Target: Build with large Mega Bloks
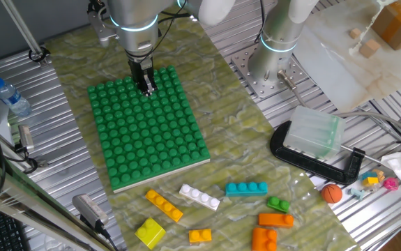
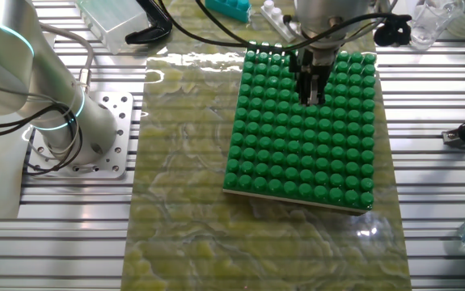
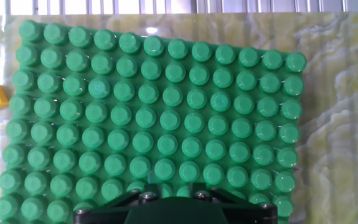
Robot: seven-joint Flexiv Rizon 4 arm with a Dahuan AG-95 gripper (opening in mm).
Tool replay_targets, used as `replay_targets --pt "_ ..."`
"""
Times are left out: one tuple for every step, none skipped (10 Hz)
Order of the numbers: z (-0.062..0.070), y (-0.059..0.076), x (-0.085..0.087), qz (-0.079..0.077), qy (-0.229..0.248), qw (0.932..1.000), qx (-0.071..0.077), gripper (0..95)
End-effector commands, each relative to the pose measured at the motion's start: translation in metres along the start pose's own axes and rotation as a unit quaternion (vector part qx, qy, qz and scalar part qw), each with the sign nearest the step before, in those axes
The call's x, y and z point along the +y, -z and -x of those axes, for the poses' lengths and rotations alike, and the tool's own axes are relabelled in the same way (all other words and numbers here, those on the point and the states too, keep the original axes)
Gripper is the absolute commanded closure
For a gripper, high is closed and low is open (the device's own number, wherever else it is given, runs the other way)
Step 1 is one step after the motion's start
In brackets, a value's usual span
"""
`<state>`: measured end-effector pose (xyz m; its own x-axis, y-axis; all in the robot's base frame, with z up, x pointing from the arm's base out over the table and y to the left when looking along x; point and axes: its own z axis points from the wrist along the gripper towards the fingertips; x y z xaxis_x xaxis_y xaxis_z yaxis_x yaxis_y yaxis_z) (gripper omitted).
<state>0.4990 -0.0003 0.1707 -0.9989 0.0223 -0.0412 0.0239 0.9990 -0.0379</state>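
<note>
Green studded baseplate [image 1: 148, 132] on marbled mat [image 1: 207, 77]

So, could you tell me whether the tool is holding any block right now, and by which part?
Nothing is held: the tool hangs over the green baseplate with no block between its fingers.

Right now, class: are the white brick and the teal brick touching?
Apart. One fixed view shows a strip of mat between the white brick and the teal brick.

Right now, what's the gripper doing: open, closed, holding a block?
Gripper: over the green studded baseplate, fingers close together with no block between them; whether it is fully shut cannot be told.
</note>
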Motion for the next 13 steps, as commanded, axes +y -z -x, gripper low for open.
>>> replay_targets --pt "0.0010 -0.0006 0.0002 0.000 -0.001 1.0000 0.001 95.0" --pt "0.0010 -0.0006 0.0002 0.000 -0.001 1.0000 0.001 95.0" --pt "0.0010 -0.0006 0.0002 0.000 -0.001 1.0000 0.001 95.0" --pt "0.0010 -0.0006 0.0002 0.000 -0.001 1.0000 0.001 95.0" --pt "0.0010 -0.0006 0.0002 0.000 -0.001 1.0000 0.001 95.0" --pt "0.0010 -0.0006 0.0002 0.000 -0.001 1.0000 0.001 95.0" --pt "0.0010 -0.0006 0.0002 0.000 -0.002 1.0000 0.001 95.0" --pt "0.0010 -0.0006 0.0002 0.000 -0.002 1.0000 0.001 95.0" --pt "0.0010 -0.0006 0.0002 0.000 -0.004 1.0000 0.001 95.0" --pt "0.0010 -0.0006 0.0002 0.000 -0.007 1.0000 0.000 95.0" --pt "0.0010 -0.0006 0.0002 0.001 -0.007 1.0000 0.001 95.0" --pt "0.0010 -0.0006 0.0002 0.001 -0.006 1.0000 0.001 95.0" --pt "0.0010 -0.0006 0.0002 0.000 -0.007 1.0000 0.000 95.0"
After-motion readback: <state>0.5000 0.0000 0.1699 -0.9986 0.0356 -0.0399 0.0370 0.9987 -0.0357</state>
